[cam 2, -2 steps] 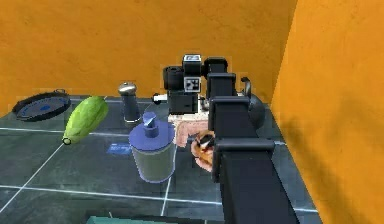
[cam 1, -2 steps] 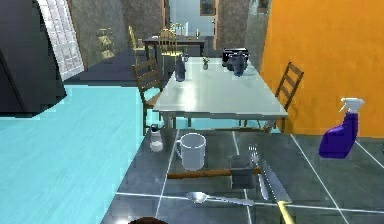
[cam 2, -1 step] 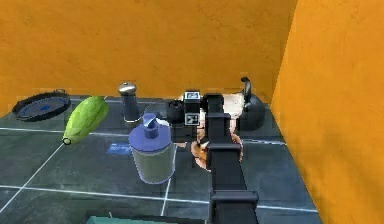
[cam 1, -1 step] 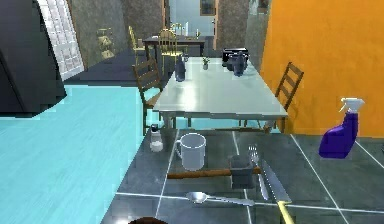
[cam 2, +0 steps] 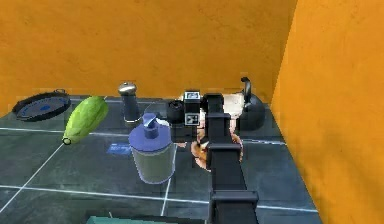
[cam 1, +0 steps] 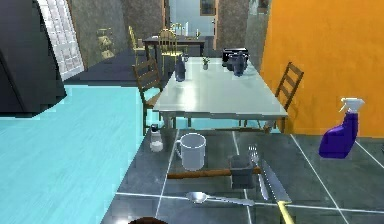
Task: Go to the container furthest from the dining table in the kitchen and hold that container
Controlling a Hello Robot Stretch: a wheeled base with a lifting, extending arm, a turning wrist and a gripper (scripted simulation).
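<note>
In the arm side view a pale blue-grey lidded container (cam 2: 153,152) stands on the dark tiled counter (cam 2: 60,165), just left of my arm (cam 2: 228,170). The arm reaches up the picture to two white marker squares. The gripper (cam 2: 177,110) is beside them, among small things near the orange wall, so I cannot tell whether it holds anything. A dark kettle-like pot (cam 2: 251,111) sits right of the arm's end. In the forward view a white mug (cam 1: 191,150) stands on the counter, and the dining table (cam 1: 215,95) lies beyond it with a dark vase (cam 1: 180,70).
A dark round pan (cam 2: 42,105), a green vegetable (cam 2: 85,118) and a metal shaker (cam 2: 128,100) sit left of the gripper. A blue spray bottle (cam 1: 341,130), a shaker (cam 1: 155,140) and utensils (cam 1: 255,172) lie on the counter. Chairs (cam 1: 288,85) ring the table.
</note>
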